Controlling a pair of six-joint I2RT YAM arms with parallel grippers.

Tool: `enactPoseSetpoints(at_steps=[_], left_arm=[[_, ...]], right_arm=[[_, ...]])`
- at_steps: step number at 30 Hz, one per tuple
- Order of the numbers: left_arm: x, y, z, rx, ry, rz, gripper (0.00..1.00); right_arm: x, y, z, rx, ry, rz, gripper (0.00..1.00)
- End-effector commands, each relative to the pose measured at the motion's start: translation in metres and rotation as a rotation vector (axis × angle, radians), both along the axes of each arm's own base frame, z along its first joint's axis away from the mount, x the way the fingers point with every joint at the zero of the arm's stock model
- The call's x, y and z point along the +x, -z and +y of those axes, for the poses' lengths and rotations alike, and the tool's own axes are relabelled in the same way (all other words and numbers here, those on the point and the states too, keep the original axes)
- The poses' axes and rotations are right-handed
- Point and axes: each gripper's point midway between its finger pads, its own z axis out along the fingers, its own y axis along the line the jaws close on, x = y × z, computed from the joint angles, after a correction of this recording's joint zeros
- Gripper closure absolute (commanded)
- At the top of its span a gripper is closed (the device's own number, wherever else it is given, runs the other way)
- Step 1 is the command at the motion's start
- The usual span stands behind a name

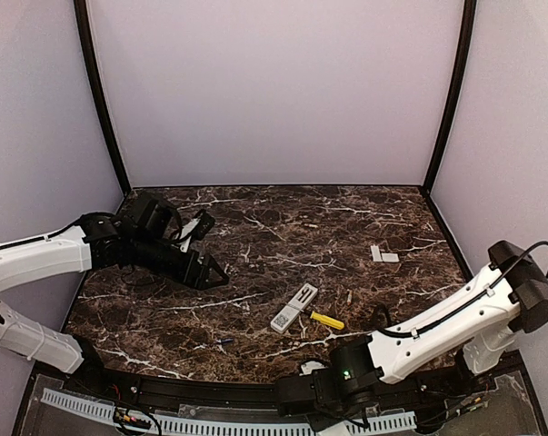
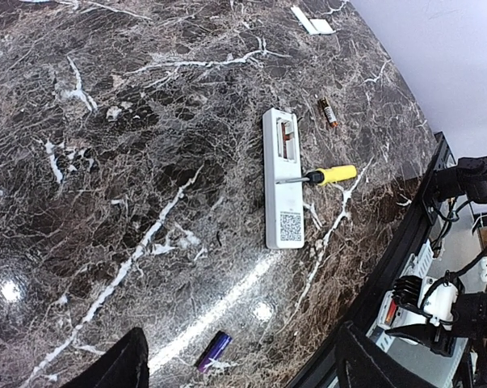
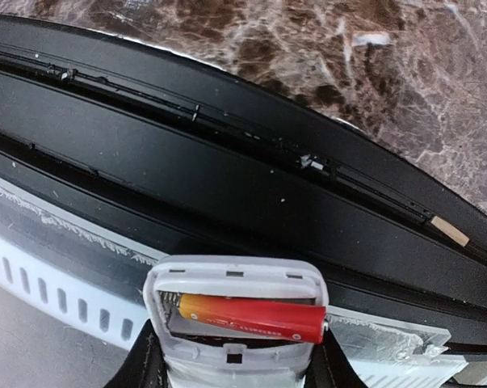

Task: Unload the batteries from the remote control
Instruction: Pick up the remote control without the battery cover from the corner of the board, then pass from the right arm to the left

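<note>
My right gripper (image 3: 235,370) is shut on the end of a white remote (image 3: 231,279) with its compartment open. A red and orange battery (image 3: 251,317) lies across that compartment. In the top view this gripper (image 1: 306,380) hangs over the table's near rail. A second white remote (image 2: 282,178) lies on the marble with its compartment open, also seen in the top view (image 1: 293,307). A purple battery (image 2: 213,351) lies on the marble below my open left gripper (image 2: 243,373), between its fingers. A dark battery (image 2: 329,111) lies beyond the remote. My left gripper (image 1: 210,271) hovers at the left.
A yellow-handled screwdriver (image 2: 330,175) lies with its shaft across the table remote, also in the top view (image 1: 326,320). A white cover piece (image 1: 383,255) lies at the back right. The black rail (image 3: 227,162) runs along the table's near edge.
</note>
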Motion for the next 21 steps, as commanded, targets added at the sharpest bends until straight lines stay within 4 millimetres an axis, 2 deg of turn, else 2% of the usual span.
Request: enactPoseSetpoints(at_steps=[1, 4, 9, 12, 15, 17, 21], left_arm=[[-0.005, -0.008, 0.007, -0.016, 0.004, -0.023, 0.21], [-0.007, -0.028, 0.000, -0.077, 0.037, -0.064, 0.21], [-0.009, -0.067, -0.017, -0.213, 0.097, -0.134, 0.21], [-0.013, -0.089, -0.031, -0.282, 0.132, -0.148, 0.21], [-0.019, -0.106, -0.046, -0.325, 0.166, -0.178, 0.20], [-0.024, -0.114, -0.053, -0.344, 0.184, -0.179, 0.19], [-0.030, -0.130, -0.058, -0.380, 0.181, -0.214, 0.15]], right_arm=[[0.034, -0.017, -0.003, 0.032, 0.052, -0.069, 0.83], [0.082, -0.061, 0.020, 0.233, 0.088, -0.149, 0.85], [0.173, -0.174, 0.080, 0.739, 0.073, -0.377, 0.85], [0.210, -0.239, 0.107, 0.945, 0.037, -0.551, 0.85], [0.239, -0.288, 0.123, 1.024, 0.037, -0.725, 0.87], [0.254, -0.310, 0.127, 1.062, 0.067, -0.794, 0.88], [0.269, -0.328, 0.130, 1.130, 0.113, -0.848, 0.91]])
